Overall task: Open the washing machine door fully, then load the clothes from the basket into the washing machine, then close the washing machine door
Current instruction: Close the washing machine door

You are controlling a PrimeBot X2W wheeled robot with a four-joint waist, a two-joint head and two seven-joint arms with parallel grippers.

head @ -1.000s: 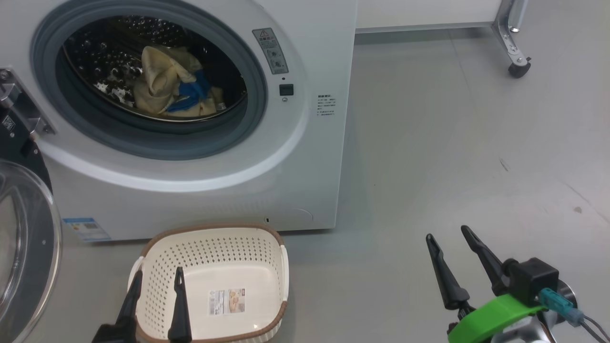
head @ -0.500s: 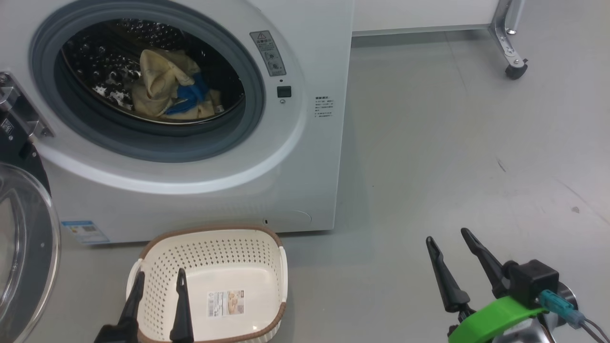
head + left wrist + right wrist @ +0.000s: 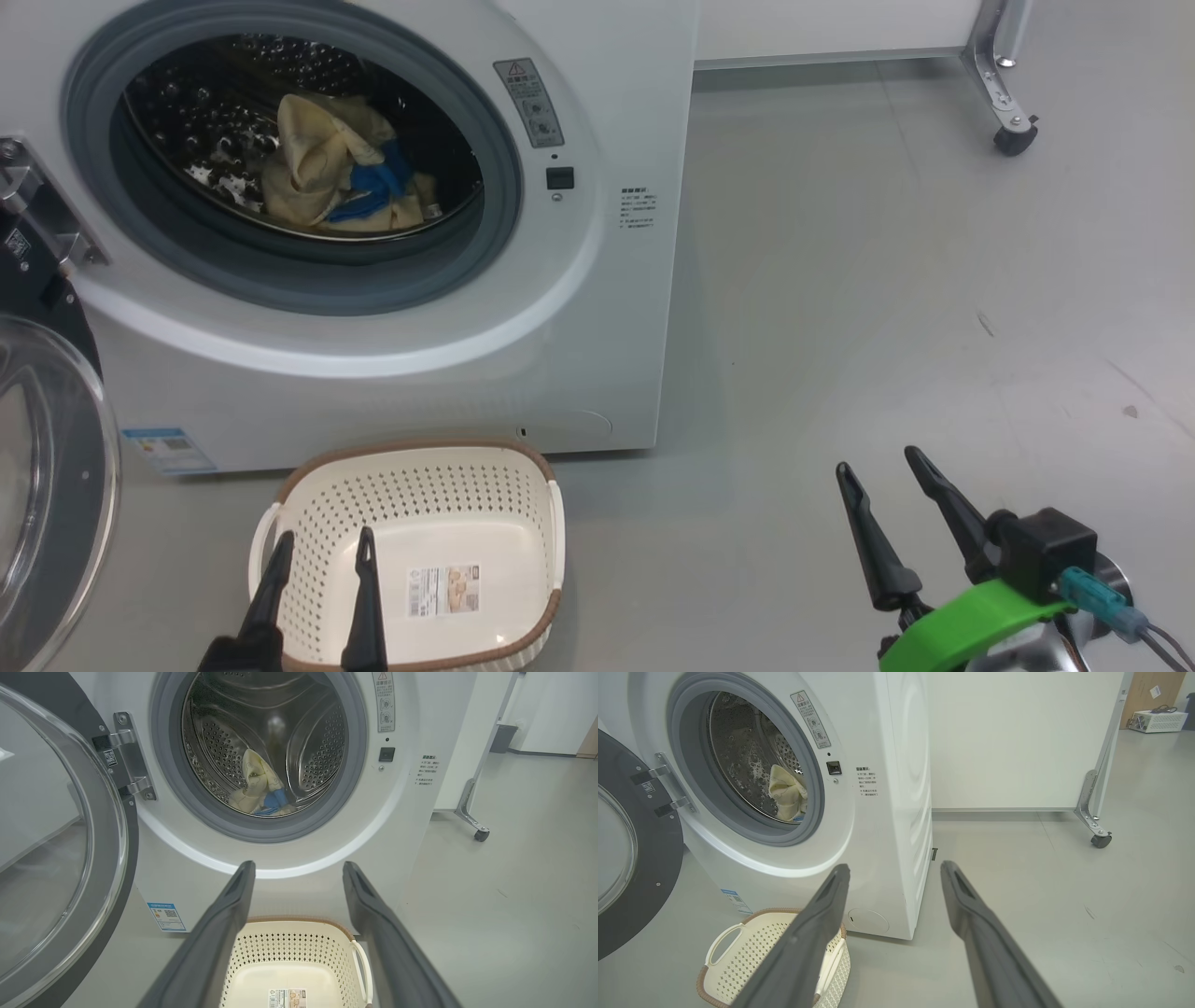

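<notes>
The white washing machine (image 3: 579,327) stands with its round black-rimmed glass door (image 3: 51,485) swung wide open at the left. Cream-yellow clothes (image 3: 322,163) with blue trim lie inside the steel drum, also visible as clothes (image 3: 257,791) and clothes (image 3: 784,795). The cream perforated basket (image 3: 420,485) sits on the floor before the machine, holding nothing but its label sticker. My left gripper (image 3: 325,549) hovers open over the basket's near left part. My right gripper (image 3: 882,462) stands open above bare floor, well right of the basket.
A metal frame leg with a black caster (image 3: 1011,138) stands at the back right beside a white panel. Grey floor (image 3: 887,308) stretches to the right of the machine. The open door (image 3: 51,858) takes up the space at the left.
My left gripper has shifted slightly right and lower in the head view over the basket. The camera wobbled a little. The right gripper, clothes and door hold still.
</notes>
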